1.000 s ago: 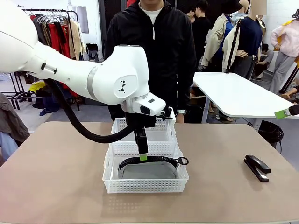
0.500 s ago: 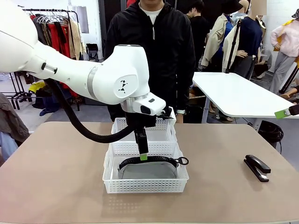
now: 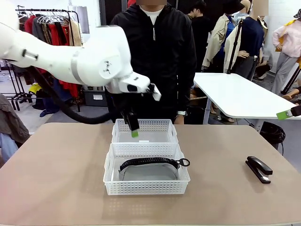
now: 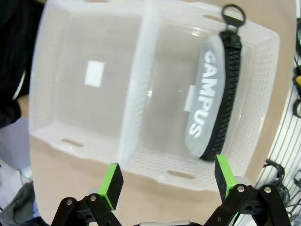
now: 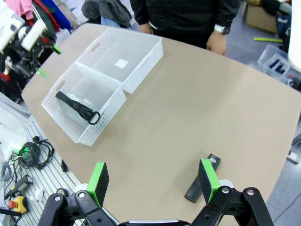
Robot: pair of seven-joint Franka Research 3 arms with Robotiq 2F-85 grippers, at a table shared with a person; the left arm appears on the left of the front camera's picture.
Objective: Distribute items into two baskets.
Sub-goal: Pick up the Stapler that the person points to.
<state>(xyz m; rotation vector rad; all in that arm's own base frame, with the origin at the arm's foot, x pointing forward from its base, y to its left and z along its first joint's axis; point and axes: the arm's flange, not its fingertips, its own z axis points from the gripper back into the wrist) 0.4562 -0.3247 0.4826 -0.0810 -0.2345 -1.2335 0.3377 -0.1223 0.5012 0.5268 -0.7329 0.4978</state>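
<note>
The grey pouch (image 3: pixel 149 170) with black zipper lies flat in the near white basket (image 3: pixel 146 187). Behind it stands the far basket (image 3: pixel 155 125), holding just a small white label. My left gripper (image 3: pixel 133 131) hangs open above the far basket's left part, holding nothing. In the left wrist view the pouch (image 4: pixel 207 101), printed CAMPUS, lies in the right-hand basket (image 4: pixel 261 108), and the other basket (image 4: pixel 44 80) is to its left. The black stapler (image 3: pixel 258 169) lies on the table at the right. My right gripper (image 5: pixel 153 181) hovers open high up, to the right of the stapler (image 5: pixel 193 190).
A person in a black jacket stands at the far edge behind the baskets, one hand (image 5: pixel 215 43) near the table. A white table (image 3: pixel 240 96) stands at the back right. The brown tabletop (image 3: pixel 56 174) is bare left of the baskets and between them and the stapler.
My left gripper has risen out of the near basket and moved back and left over the far basket. The pouch stays in the near basket.
</note>
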